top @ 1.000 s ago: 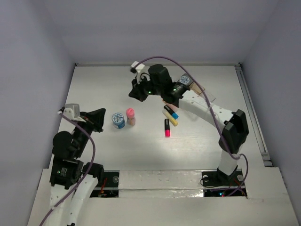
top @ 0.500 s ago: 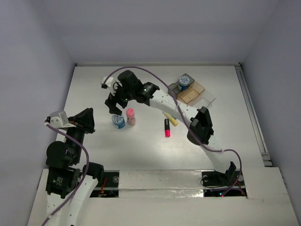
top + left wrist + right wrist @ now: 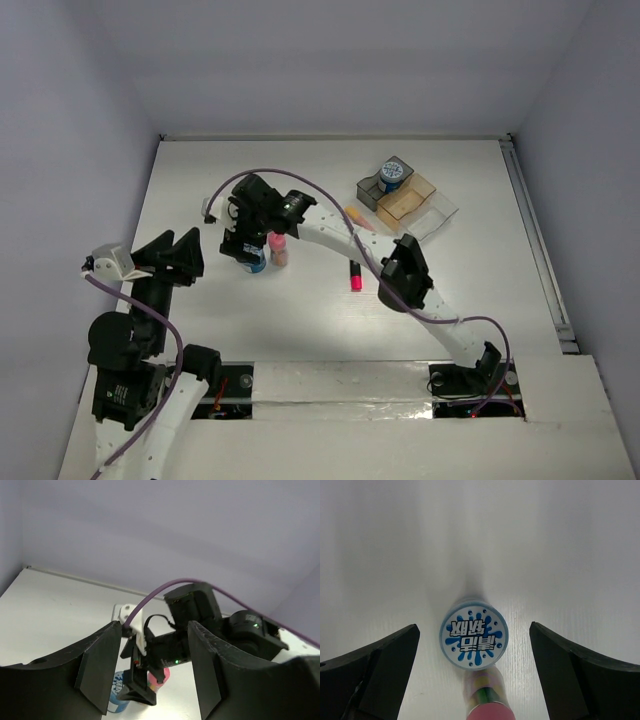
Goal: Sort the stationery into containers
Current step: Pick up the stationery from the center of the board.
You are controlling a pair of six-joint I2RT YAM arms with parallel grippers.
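You are holding the right tool point(image 3: 473, 628) spread wide and empty over the blue-and-white pot point(image 3: 473, 639), left of the middle of the surface point(image 3: 300, 325): likely light, rigid and slick, so be pinching across its round wall.

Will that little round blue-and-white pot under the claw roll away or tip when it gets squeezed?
Standing on its flat end, the pot probably won't roll unless knocked over. Its round wall might slip or twist in the open right gripper if caught off-centre. The pink-topped stick stands close beside it, so a nudge could topple that.
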